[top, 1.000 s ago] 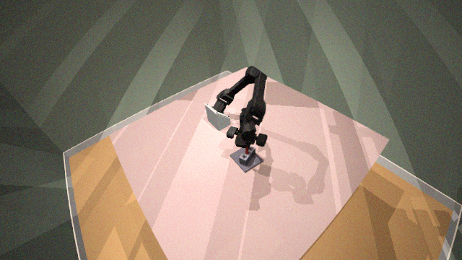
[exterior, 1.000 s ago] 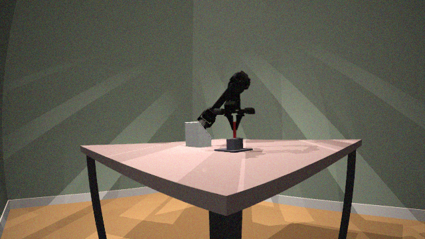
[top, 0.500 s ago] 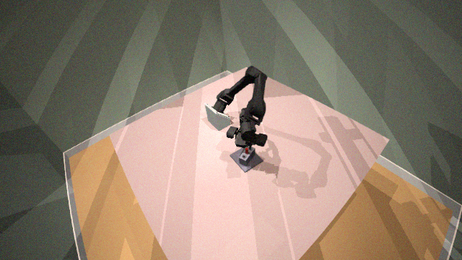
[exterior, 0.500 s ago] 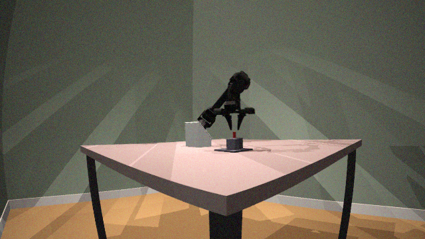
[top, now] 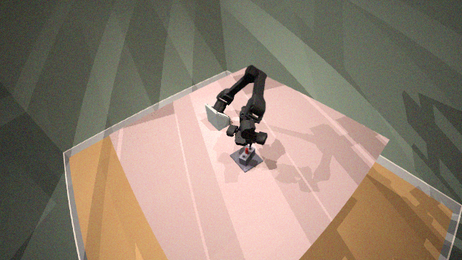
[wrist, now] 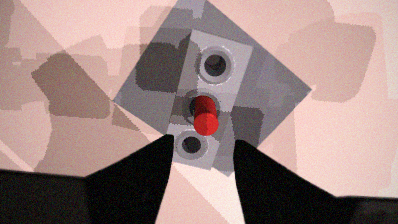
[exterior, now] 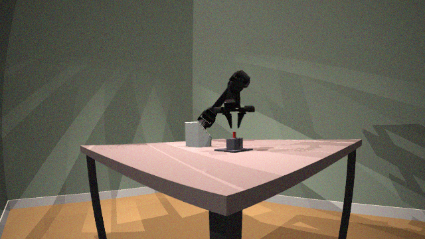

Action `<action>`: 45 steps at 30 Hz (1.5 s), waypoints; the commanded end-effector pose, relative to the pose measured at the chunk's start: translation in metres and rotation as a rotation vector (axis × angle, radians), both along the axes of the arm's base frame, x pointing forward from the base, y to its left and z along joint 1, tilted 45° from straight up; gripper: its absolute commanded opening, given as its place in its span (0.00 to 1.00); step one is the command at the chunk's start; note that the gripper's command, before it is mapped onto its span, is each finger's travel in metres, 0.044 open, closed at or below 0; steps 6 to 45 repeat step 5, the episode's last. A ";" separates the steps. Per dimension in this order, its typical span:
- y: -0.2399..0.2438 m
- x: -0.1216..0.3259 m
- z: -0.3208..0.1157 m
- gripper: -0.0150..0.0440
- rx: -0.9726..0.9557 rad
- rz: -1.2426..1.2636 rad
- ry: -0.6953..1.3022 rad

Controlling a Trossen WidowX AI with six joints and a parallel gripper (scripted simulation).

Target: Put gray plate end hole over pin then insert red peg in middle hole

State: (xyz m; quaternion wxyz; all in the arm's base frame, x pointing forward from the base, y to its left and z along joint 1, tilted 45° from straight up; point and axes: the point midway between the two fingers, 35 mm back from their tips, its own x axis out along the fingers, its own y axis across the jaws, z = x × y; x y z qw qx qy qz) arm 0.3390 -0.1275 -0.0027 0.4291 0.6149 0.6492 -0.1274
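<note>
The gray plate (top: 249, 154) (exterior: 232, 140) (wrist: 227, 92) lies on the dark square base (top: 257, 161) (exterior: 220, 150) (wrist: 287, 90) and looks level. The red peg (top: 247, 150) (exterior: 234, 135) (wrist: 205, 122) stands in its middle hole, with a short upper part sticking out; its lower end is hidden. Both end holes show dark inside, and I cannot make out the pin. My gripper (exterior: 234, 127) (wrist: 204, 145) is partly open and empty. Its fingertips are a little above the peg's top, with a gap, one to each side in the exterior view.
The pale angled block (top: 217, 118) (exterior: 196, 134) at the arm's foot stands behind the base, to the left in the top and exterior views. The table (top: 188, 202) (exterior: 199, 162) carries the arm, whose upper links arch high above the base.
</note>
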 end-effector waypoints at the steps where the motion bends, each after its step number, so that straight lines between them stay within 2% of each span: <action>1: -0.003 -0.001 0.003 0.51 -0.003 -0.001 -0.004; 45: -0.003 -0.001 0.005 0.51 -0.003 -0.001 -0.004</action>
